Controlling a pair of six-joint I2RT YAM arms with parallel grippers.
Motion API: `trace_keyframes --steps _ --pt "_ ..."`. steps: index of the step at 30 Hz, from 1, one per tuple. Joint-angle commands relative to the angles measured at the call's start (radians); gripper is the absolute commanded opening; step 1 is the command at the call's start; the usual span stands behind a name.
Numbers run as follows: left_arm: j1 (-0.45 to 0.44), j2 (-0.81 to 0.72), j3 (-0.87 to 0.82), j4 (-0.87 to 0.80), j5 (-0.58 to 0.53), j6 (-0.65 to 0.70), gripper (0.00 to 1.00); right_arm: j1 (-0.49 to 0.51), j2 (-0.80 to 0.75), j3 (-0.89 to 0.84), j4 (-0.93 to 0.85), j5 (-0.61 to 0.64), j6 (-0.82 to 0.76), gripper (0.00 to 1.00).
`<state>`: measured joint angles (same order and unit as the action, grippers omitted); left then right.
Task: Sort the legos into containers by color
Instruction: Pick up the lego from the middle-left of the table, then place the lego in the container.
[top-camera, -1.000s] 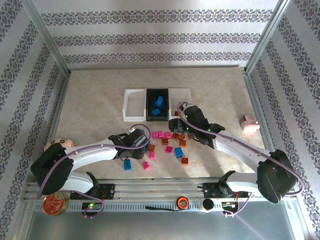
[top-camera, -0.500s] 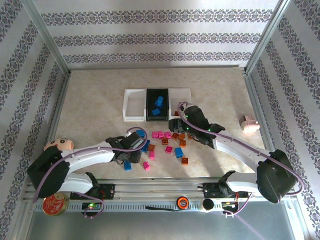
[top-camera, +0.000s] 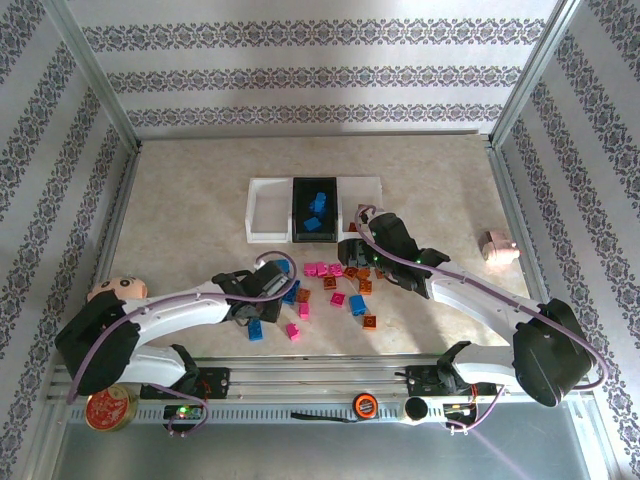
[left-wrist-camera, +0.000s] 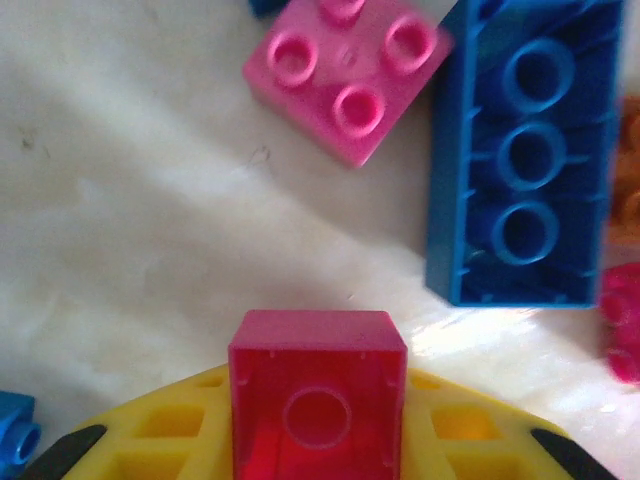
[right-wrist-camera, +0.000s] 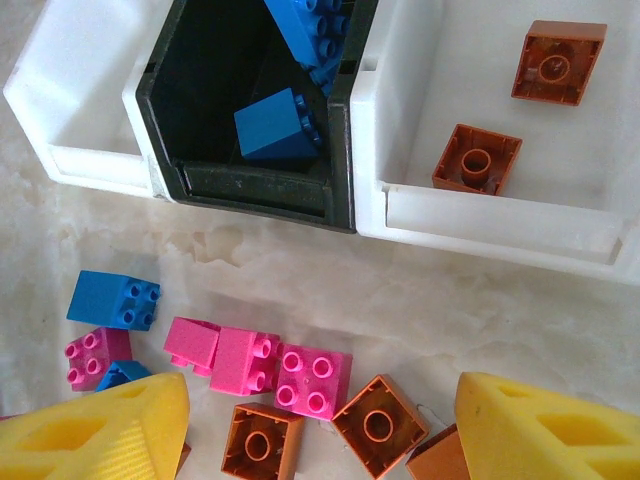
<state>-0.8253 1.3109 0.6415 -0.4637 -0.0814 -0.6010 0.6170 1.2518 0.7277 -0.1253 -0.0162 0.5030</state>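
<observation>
Magenta lego (left-wrist-camera: 318, 395): 1 in left gripper (left-wrist-camera: 318, 445); 2 orange-brown legos (right-wrist-camera: 477, 158) trayed.

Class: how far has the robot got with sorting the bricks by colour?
Done: blue bricks in the black tray, two orange bricks in the right white tray. In hand: left gripper shut on a pink brick. Left: the other white tray is empty; mixed loose bricks lie on the table.
</observation>
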Motion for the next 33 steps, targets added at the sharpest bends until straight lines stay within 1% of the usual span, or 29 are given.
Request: trace_keyframes --steps 1,4,6,10,15,19,20,22,24,26,29,31,33 --pt "0.04 -0.048 0.085 0.006 -0.034 0.052 0.28 -0.008 -0.023 -0.019 0.009 -0.003 0.018 0.71" --pt "0.137 -0.068 0.143 0.052 0.005 0.089 0.28 -0.008 -0.041 -0.029 0.008 -0.005 0.019 0.71" --pt "0.192 -0.029 0.212 0.083 0.013 0.126 0.28 -0.007 -0.047 -0.038 0.006 -0.008 0.022 0.71" --pt "0.271 0.121 0.355 0.142 0.039 0.17 0.28 -0.002 -0.052 -0.054 0.006 -0.015 0.032 0.71" --pt "0.371 0.32 0.499 0.199 0.078 0.161 0.28 0.012 -0.069 -0.075 -0.009 -0.018 0.035 0.71" --pt "0.407 0.419 0.593 0.21 0.066 0.158 0.29 0.029 -0.081 -0.088 -0.027 -0.027 0.034 0.71" --pt "0.415 0.44 0.614 0.209 0.059 0.158 0.3 0.034 -0.086 -0.093 -0.029 -0.025 0.035 0.71" --pt "0.43 0.477 0.646 0.203 0.06 0.152 0.37 0.044 -0.095 -0.104 -0.03 -0.027 0.038 0.72" --pt "0.444 0.501 0.675 0.196 0.073 0.141 0.48 0.056 -0.106 -0.112 -0.035 -0.031 0.038 0.72" --pt "0.447 0.496 0.687 0.197 0.09 0.133 0.56 0.068 -0.118 -0.116 -0.047 -0.034 0.035 0.73" --pt "0.446 0.439 0.669 0.22 0.122 0.117 0.63 0.097 -0.134 -0.116 -0.066 -0.043 0.025 0.73" --pt "0.446 0.376 0.638 0.24 0.139 0.106 0.66 0.134 -0.141 -0.115 -0.065 -0.053 0.017 0.74" --pt "0.446 0.29 0.589 0.26 0.153 0.092 0.71 0.197 -0.127 -0.1 -0.068 -0.06 0.007 0.74"
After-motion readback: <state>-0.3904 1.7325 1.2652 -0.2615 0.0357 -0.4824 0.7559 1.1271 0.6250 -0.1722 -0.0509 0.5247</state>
